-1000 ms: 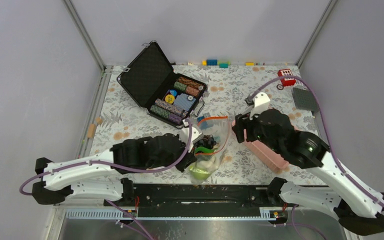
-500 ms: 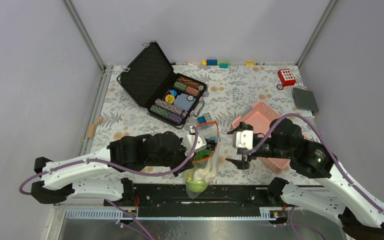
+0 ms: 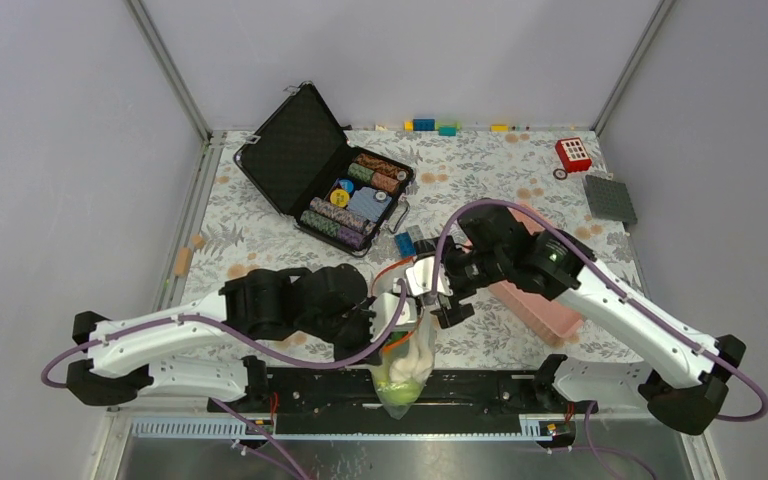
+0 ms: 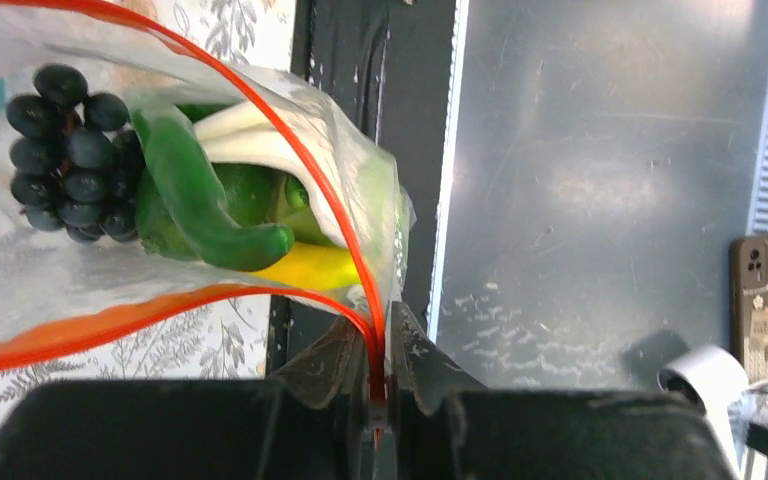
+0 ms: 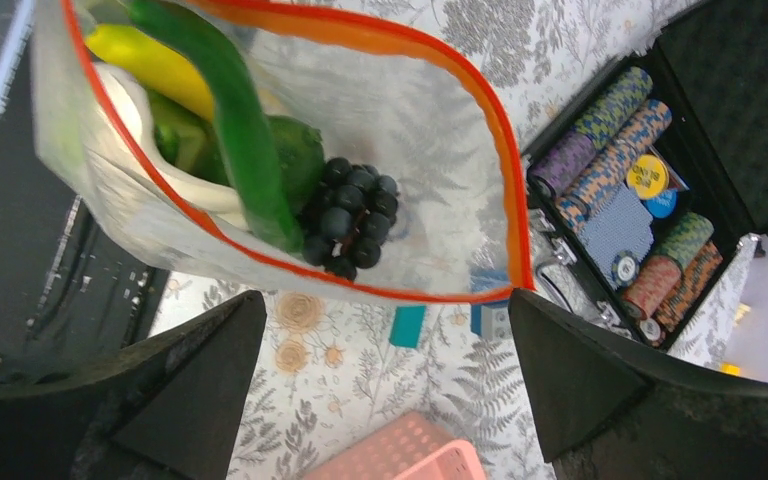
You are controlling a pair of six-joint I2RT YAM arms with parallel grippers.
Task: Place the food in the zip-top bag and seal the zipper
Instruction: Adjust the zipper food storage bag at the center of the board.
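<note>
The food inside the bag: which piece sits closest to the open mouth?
The black grape cluster; the green pod, yellow piece and white pieces lie deeper in the zip-top bag.

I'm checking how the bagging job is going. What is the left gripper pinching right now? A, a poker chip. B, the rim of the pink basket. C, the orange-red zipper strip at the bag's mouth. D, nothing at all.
C: in the left wrist view the left gripper is shut on the end of the orange-red zipper of the zip-top bag.
</note>
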